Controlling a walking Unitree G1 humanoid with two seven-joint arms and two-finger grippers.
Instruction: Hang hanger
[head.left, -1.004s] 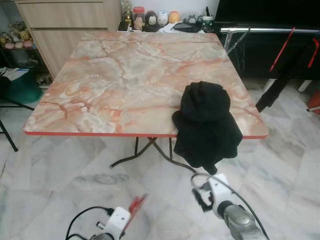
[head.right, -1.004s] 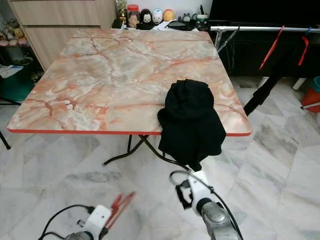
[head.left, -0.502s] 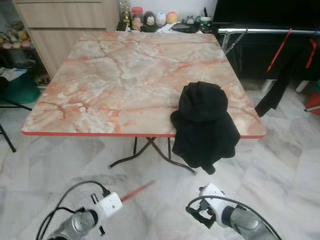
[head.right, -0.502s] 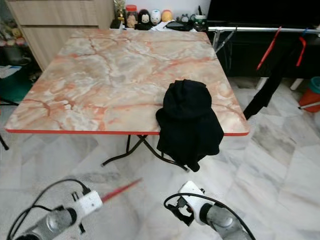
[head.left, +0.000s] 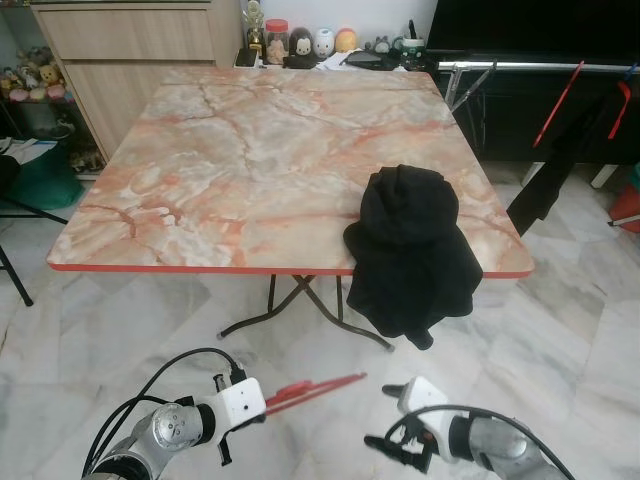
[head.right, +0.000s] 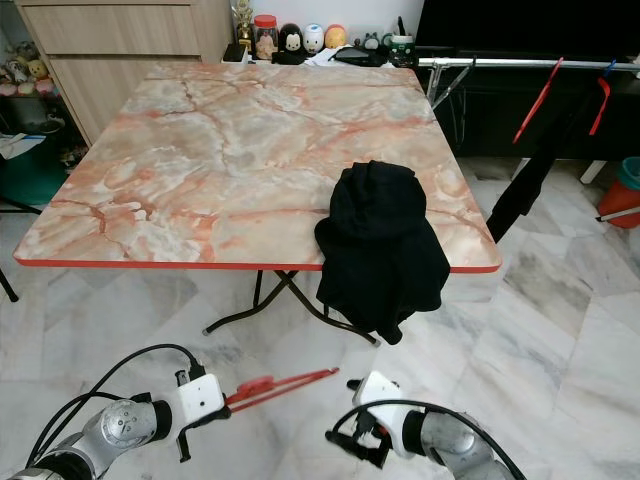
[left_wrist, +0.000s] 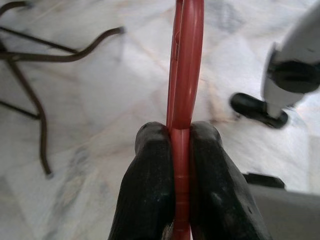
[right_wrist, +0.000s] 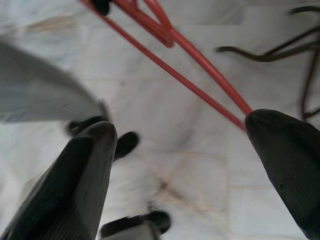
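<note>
The left gripper (left_wrist: 181, 150) pinches the red hanger (head.left: 310, 389) low at 6 o'clock, holding it out level toward 3 o'clock, seemingly for a handover. The right gripper (right_wrist: 187, 150), fingers spread wide, waits beside its tip.

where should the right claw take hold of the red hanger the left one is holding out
Grip the free tip of the red hanger, where its two thin bars run together. The left claw is shut on the other end and points that tip toward the right claw. Come from the robot's right with fingers open across the bars; they already stand spread, one finger at the tip.
</note>
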